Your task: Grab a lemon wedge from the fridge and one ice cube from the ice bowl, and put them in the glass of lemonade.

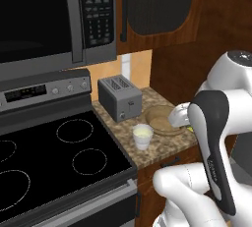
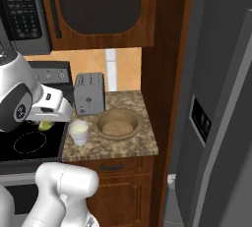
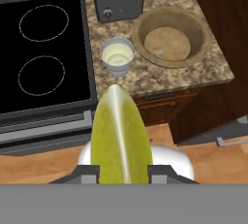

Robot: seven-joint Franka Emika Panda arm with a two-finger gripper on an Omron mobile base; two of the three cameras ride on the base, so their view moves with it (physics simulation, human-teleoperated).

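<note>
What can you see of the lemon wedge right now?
The lemon wedge is a yellow-green crescent with a pale, glossy ridge running down its length. In the hand view it stands between the jaws of the gripper, held, its pointed tip aimed toward the glass of lemonade on the counter. It is in the air, apart from the glass. From the right base view only a small yellow bit shows under the hand, over the stove edge, left of the glass.

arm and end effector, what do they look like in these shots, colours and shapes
The arm is glossy white with rounded, bulbous link shells and a long dark grey panel along one link, carrying faint small lettering too small to read. A dark cap tops one joint. The end effector shows two small dark grey finger tips. No loose cables are visible.
</note>
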